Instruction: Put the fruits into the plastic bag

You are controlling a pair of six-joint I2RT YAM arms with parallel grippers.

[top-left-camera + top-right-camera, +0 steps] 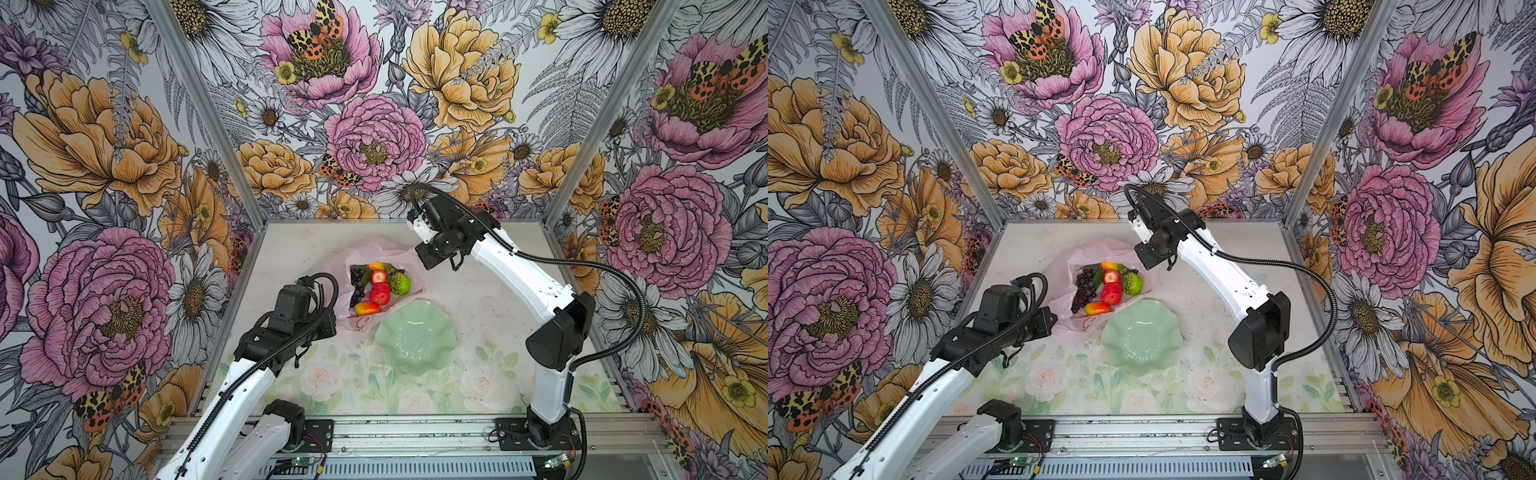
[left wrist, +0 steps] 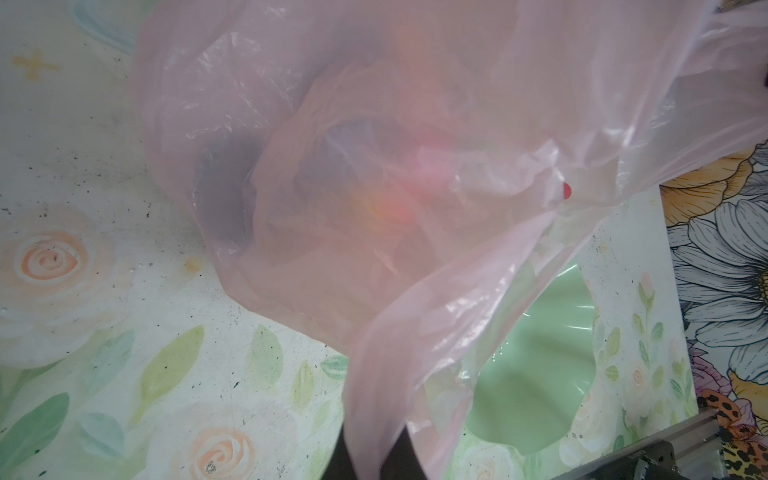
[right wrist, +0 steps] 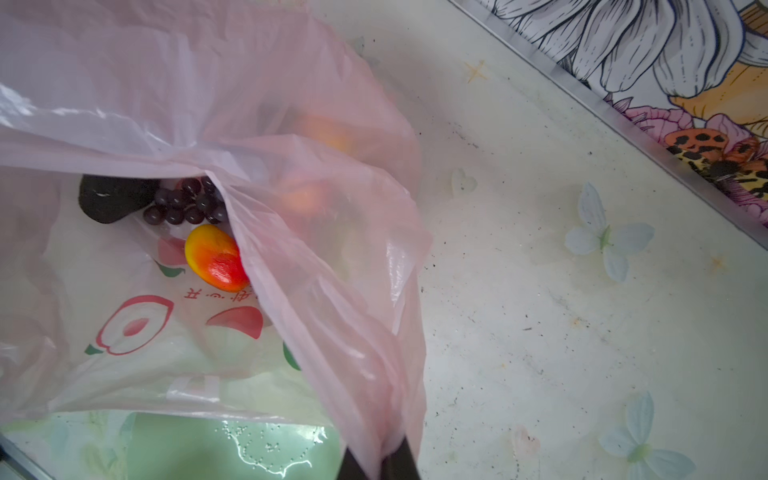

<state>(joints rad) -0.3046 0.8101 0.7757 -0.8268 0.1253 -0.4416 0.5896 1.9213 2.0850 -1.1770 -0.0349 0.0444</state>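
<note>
I'm working in a lab test cell, not a home. Floral printed panels (image 1: 104, 166) box in the table (image 1: 498, 299) on three sides, held by aluminium posts (image 1: 203, 104). The arms (image 1: 519, 270) bolt to a metal rail (image 1: 415, 432) up front, with bare circuit boards (image 1: 300, 460) and loose wiring showing.

Thin translucent pink film for the plastic bag (image 3: 291, 104), crinkled, shiny highlights. Smooth glossy orange-red fruit (image 3: 216, 257); matt blackish lump (image 3: 112, 199). Glossy, smooth pale green scalloped dish (image 1: 415, 345). Matt, scuffed printed tabletop (image 3: 540, 291). Bare metal frame rail (image 1: 415, 432).
</note>
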